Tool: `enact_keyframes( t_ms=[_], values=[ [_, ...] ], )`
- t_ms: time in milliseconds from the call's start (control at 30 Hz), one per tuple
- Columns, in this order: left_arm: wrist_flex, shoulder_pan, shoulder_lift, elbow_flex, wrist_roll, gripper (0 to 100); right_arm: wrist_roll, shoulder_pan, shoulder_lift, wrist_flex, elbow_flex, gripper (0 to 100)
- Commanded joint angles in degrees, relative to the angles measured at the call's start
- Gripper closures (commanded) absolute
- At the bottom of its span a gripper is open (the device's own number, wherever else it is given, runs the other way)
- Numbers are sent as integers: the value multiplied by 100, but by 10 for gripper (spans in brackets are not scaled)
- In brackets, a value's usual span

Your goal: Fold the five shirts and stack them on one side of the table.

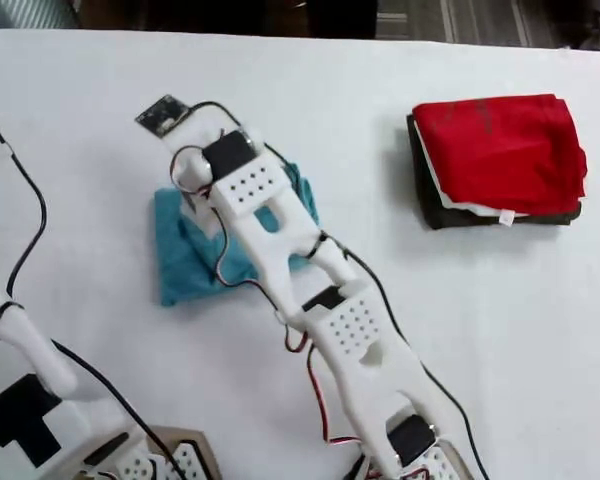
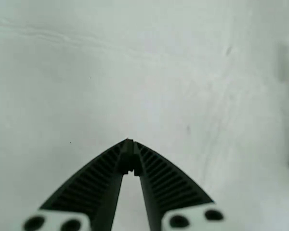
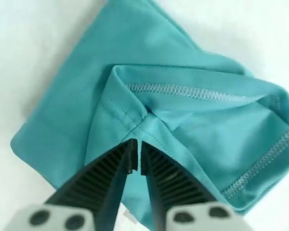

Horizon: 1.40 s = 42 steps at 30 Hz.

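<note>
One teal shirt (image 3: 149,96) just under right hand (image 3: 135,147)

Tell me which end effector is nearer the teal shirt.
Right. The right end effector is at the teal shirt, tips at a folded hem; the left end effector hangs over bare table, away from it.

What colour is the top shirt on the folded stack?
Red: the folded red fabric shirt tops the stack, clearest in the high view.
</note>
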<state>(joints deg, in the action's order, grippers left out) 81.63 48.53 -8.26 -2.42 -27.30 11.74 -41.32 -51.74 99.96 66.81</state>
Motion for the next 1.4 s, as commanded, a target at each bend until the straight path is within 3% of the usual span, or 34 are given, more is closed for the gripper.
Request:
enact_keyframes(
  t_ms=[0, 167, 367, 767, 900, 1367],
  values=[
    [-79, 62, -237, 22, 18, 973, 0, 40, 92, 127, 237, 978],
    [-88, 62, -237, 31, 18, 973, 0, -163, 57, 127, 237, 969],
    [-132, 62, -229, 40, 18, 973, 0, -145, -110, 110, 53, 810],
    [-211, 62, -229, 22, 35, 973, 0, -154, -646, 101, 105, 862],
    [-211, 62, -229, 22, 35, 973, 0, -145, -629, 92, 114, 990],
    [-211, 62, -229, 22, 26, 973, 0, 479, -101, 119, 431, 978]
  ],
)
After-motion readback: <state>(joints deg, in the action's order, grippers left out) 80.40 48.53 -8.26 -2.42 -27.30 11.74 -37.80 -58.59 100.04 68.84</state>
